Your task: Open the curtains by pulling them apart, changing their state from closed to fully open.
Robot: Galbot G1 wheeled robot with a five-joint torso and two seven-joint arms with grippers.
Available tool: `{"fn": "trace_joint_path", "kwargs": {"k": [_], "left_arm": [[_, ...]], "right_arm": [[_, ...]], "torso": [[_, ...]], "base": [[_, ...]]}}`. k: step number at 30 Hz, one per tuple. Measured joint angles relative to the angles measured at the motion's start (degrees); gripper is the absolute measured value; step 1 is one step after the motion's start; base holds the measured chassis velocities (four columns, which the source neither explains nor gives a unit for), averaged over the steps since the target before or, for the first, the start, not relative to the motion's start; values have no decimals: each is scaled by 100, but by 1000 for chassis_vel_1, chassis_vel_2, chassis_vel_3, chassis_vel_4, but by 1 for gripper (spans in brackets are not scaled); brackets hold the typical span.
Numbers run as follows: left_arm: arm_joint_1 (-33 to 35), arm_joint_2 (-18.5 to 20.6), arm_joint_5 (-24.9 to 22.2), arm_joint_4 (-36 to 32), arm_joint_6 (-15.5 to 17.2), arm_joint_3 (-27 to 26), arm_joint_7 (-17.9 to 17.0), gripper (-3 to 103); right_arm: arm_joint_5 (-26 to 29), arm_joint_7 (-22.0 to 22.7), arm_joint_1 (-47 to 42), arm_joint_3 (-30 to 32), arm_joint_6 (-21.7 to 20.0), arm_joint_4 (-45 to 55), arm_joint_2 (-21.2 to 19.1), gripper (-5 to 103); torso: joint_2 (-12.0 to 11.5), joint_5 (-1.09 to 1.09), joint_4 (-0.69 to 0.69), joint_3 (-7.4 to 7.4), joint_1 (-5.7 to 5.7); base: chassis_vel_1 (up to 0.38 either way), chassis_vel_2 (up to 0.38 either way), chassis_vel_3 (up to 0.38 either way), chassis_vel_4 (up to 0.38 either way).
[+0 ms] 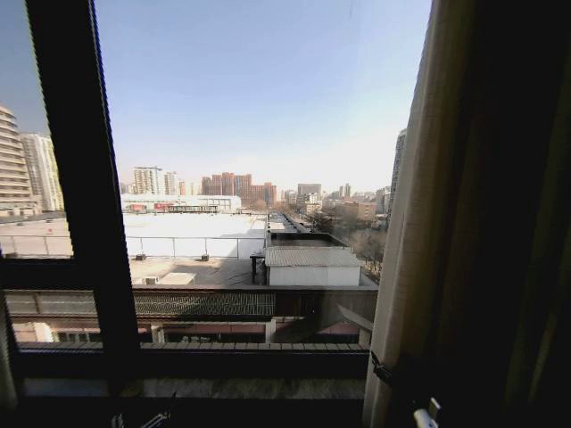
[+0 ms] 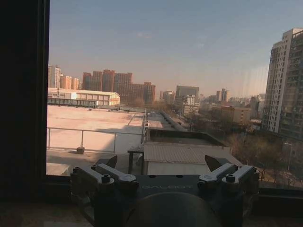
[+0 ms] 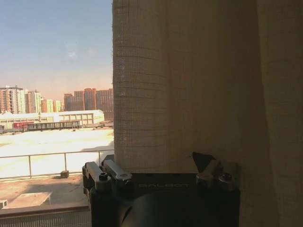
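One panel of the curtains (image 1: 464, 223) hangs bunched at the right side of the window, beige-tan and pleated, dark toward the far right. In the right wrist view the curtain (image 3: 189, 85) hangs directly in front of my right gripper (image 3: 156, 163). That gripper's fingers are spread wide, with the fabric's edge just past one fingertip (image 3: 110, 163). In the head view my right gripper (image 1: 419, 406) sits low against the curtain's inner edge. My left gripper (image 2: 162, 163) is open, facing bare glass with nothing between its fingers.
A dark vertical window frame bar (image 1: 85, 178) and a horizontal bar (image 1: 178, 272) cross the left part of the glass. The window sill (image 1: 223, 388) runs along the bottom. Rooftops and city buildings lie outside.
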Motion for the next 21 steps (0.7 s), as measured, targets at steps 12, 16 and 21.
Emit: {"fn": "trace_joint_path", "kwargs": {"k": [12, 16, 21], "left_arm": [[-4, 4, 4, 23, 1, 10, 0, 100], [-1, 17, 3, 22, 1, 9, 2, 100], [-2, 28, -3, -1, 0, 9, 4, 100]], "right_arm": [[169, 68, 25, 111, 10, 100, -173, 38], [226, 93, -3, 135, 10, 171, -236, 22], [271, 144, -55, 154, 8, 244, -283, 6]], "torso": [[0, 0, 0, 0, 0], [0, 0, 0, 0, 0], [1, 0, 0, 0, 0]], "base": [[0, 0, 0, 0], [0, 0, 0, 0], [0, 0, 0, 0]]}}
